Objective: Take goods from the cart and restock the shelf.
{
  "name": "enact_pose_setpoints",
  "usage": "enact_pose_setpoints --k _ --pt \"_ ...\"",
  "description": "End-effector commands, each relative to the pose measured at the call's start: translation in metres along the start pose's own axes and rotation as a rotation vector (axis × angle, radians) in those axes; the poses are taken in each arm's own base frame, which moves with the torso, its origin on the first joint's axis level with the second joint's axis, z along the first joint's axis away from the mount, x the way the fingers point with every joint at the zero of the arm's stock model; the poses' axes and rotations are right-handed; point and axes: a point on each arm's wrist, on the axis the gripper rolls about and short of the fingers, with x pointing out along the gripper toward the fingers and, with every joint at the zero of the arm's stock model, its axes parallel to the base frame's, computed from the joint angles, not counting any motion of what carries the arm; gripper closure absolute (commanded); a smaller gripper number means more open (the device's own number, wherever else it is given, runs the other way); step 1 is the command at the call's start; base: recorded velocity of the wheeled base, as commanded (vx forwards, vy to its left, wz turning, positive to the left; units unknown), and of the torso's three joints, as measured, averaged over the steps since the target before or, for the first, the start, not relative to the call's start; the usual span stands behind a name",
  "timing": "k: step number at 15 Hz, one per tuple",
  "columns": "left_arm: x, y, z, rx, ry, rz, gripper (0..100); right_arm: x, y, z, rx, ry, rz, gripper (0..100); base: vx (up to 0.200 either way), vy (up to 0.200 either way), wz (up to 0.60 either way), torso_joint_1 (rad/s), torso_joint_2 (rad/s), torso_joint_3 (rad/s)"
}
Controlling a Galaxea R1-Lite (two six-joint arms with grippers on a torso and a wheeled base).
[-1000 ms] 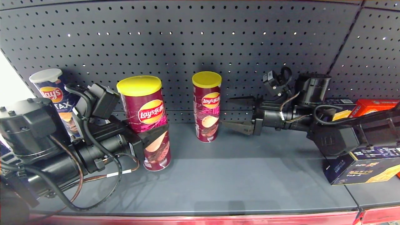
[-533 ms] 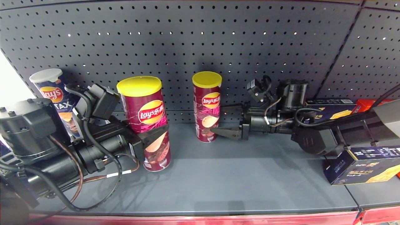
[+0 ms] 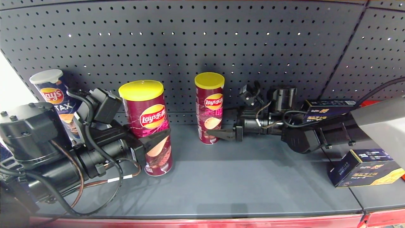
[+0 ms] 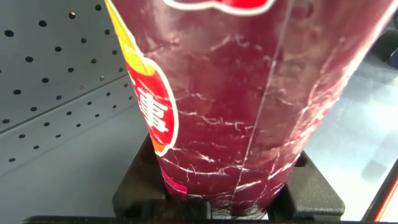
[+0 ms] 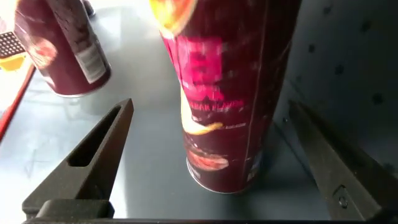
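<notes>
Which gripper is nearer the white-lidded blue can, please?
Left. The left gripper, holding the front maroon can, is beside the blue can; the right gripper straddles the rear maroon can.

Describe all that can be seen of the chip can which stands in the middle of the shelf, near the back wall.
The chip can is a tall, slim tube with a glossy dark red wrapper, a red-and-yellow logo and a flat yellow lid. It stands upright on the grey shelf, close before the pegboard. The right gripper is open around its lower half, one finger on each side, with gaps showing; only the shelf seems to touch it. A second chip can is well apart.
</notes>
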Motion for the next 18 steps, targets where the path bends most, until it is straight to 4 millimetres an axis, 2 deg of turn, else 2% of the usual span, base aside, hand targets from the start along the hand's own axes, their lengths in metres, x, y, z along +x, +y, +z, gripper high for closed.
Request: enact_pose_setpoints --k 1,5,14,18 --pt "0.000 0.000 0.000 0.000 0.000 0.000 100 0.004 -0.002 -0.008 0.010 0.010 0.001 0 0.000 0.000 0.00 0.000 0.00 0.000" --pt "0.000 0.000 0.000 0.000 0.000 0.000 100 0.015 -0.003 -0.010 0.004 0.010 -0.012 0 0.000 0.000 0.00 0.000 0.00 0.000" --pt "0.000 0.000 0.000 -0.002 0.000 0.000 100 0.026 -0.011 -0.026 0.001 0.015 -0.015 0 0.000 0.000 0.00 0.000 0.00 0.000" --pt "0.000 0.000 0.000 -0.002 0.000 0.000 100 0.030 -0.009 -0.025 -0.002 0.012 -0.007 0 0.000 0.000 0.00 0.000 0.00 0.000"
